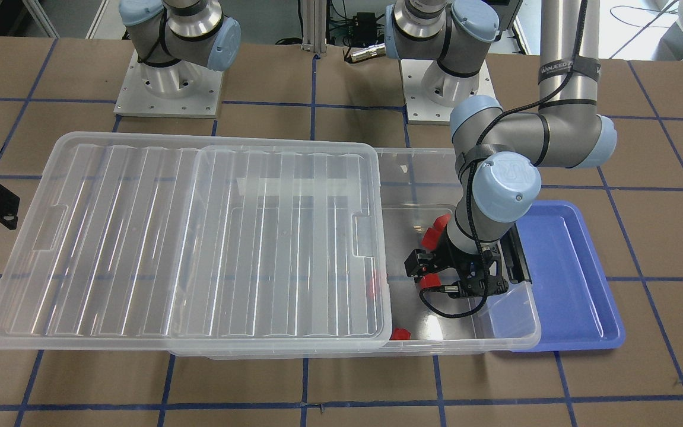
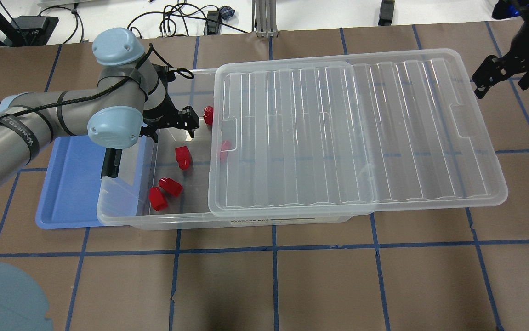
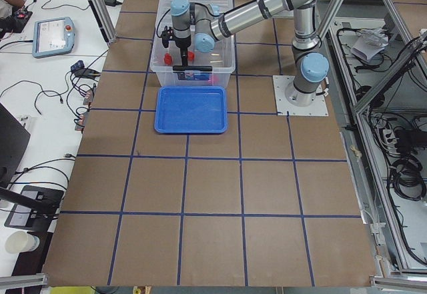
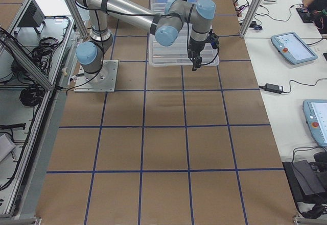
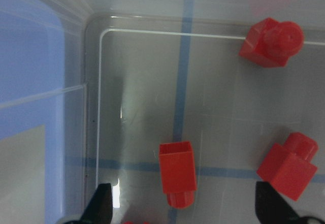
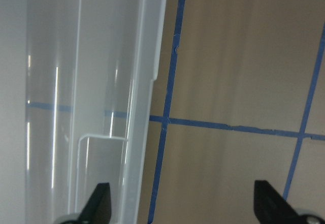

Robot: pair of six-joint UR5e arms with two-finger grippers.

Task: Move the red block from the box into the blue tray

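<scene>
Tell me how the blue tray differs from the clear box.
The tray is opaque blue; the box is clear. The tray is much smaller than the box. The box holds several red blocks and carries a lid slid partway off; the tray has no lid, and no blocks show in it. Both are shallow, rectangular and plastic, lying side by side.

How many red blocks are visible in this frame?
5 red blocks in the box: two by the robot-side wall, one mid-floor, one at the far wall, one under the lid edge. The lid may hide more.
</scene>
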